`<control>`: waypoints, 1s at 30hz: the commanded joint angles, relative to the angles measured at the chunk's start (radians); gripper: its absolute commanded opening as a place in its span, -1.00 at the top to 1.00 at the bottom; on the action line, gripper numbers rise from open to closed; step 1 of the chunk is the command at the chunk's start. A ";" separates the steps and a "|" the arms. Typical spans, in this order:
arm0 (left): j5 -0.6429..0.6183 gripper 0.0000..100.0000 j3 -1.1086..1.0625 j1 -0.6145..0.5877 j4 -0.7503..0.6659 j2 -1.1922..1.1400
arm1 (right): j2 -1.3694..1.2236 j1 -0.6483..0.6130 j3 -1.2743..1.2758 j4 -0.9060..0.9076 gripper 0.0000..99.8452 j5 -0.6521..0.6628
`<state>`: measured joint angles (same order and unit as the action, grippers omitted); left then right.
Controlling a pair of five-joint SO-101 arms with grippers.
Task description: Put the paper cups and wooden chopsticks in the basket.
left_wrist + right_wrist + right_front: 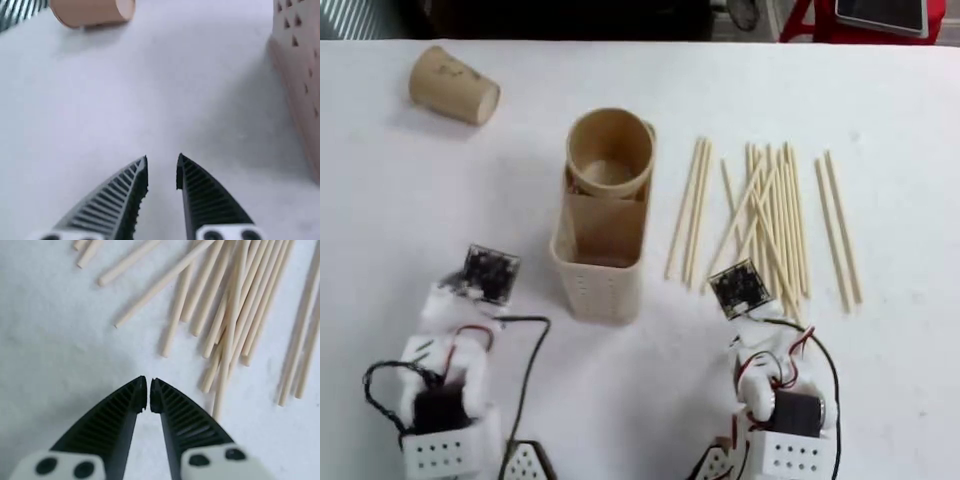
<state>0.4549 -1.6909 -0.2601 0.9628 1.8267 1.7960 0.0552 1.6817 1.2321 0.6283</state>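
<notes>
The left gripper (161, 172) is over the bare white table (880, 110) near its near-left corner, black jaws slightly parted and empty. The right gripper (149, 392), toward the near-right corner, has its jaws closed tip to tip on nothing, just short of the near ends of the wooden chopsticks (770, 220). These lie loose and partly crossed, right of the beige basket (595, 285) at mid-table. An upright paper cup (610, 150) sits in the basket's far end; the brown shape in its near half may be another cup. A tipped paper cup (453, 85) lies by the far-left corner.
</notes>
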 commanded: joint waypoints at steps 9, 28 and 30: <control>0.000 0.76 -0.003 -0.010 0.224 0.001 | 0.005 -0.001 0.008 -0.007 0.95 0.009; 0.000 0.76 -0.003 -0.012 0.238 0.001 | 0.005 -0.001 0.008 -0.007 0.95 0.009; 0.000 0.76 -0.003 -0.012 0.238 0.001 | 0.005 -0.001 0.008 -0.007 0.95 0.009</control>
<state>0.4549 -1.6939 -0.2662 1.1976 1.8144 1.7960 0.0552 1.6817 1.2321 0.6283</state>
